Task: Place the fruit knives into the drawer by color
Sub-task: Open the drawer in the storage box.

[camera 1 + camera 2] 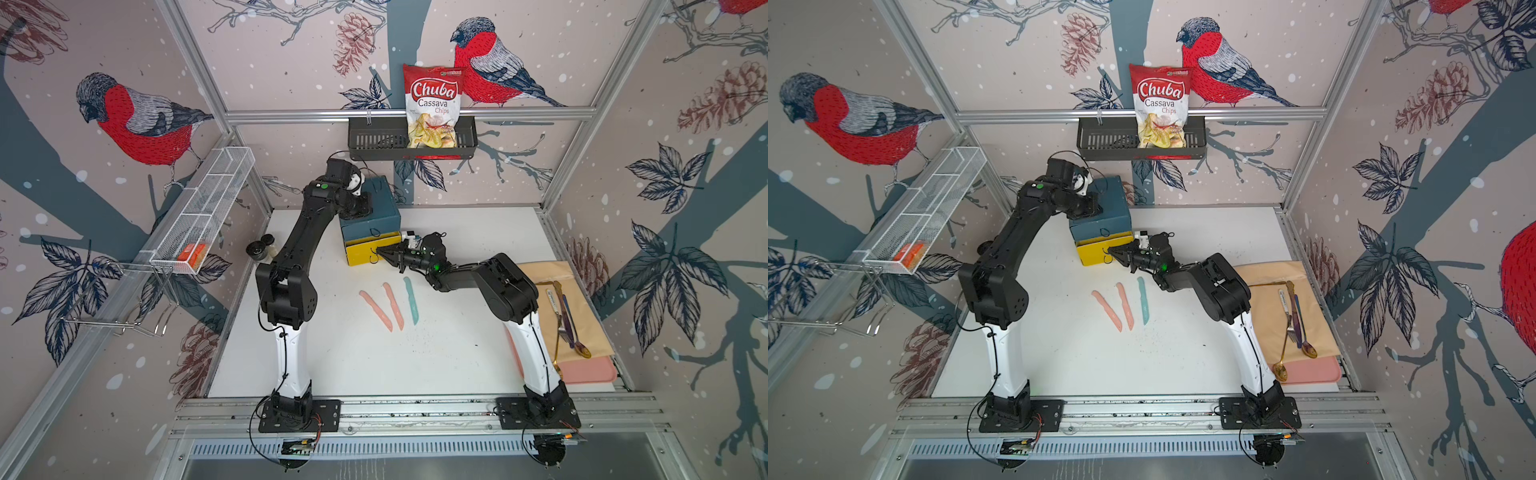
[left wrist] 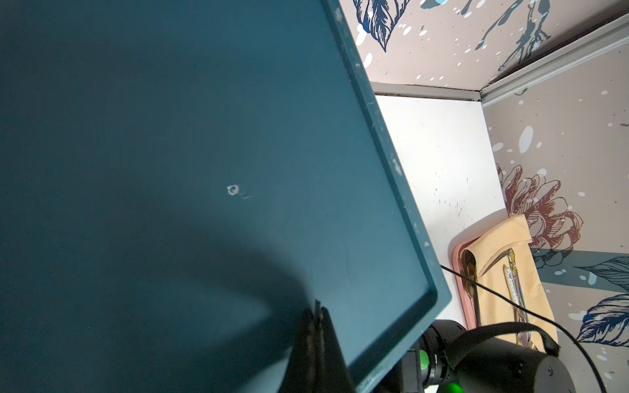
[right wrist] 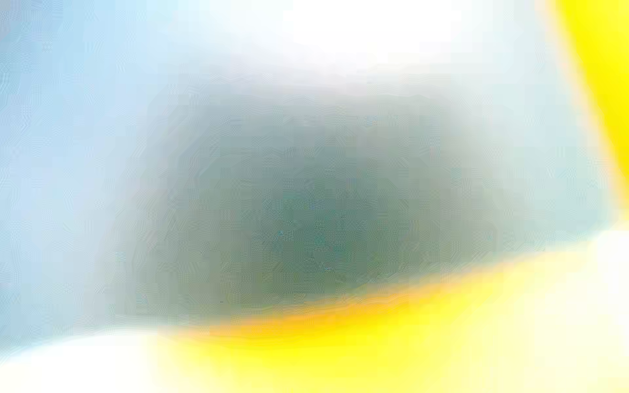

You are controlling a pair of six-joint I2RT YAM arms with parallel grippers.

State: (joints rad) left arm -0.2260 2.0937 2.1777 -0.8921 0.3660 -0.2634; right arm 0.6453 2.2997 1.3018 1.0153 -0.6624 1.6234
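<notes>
Fruit knives (image 1: 393, 305), two salmon-pink and one teal-blue, are seen laid side by side on the white table (image 1: 457, 332), outside the drawer chest (image 1: 384, 203). The left gripper (image 2: 318, 308) is set clenched on its top; the right gripper (image 1: 380, 252) is clenched at a yellow drawer (image 1: 361, 249). A chips bag (image 1: 434, 108) is held in the black wall basket (image 1: 374, 141).

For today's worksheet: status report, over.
Left jaws shut at drawer top; right jaws shut at yellow drawer front. Two pink knives, teal knife on table. Path clear.
</notes>
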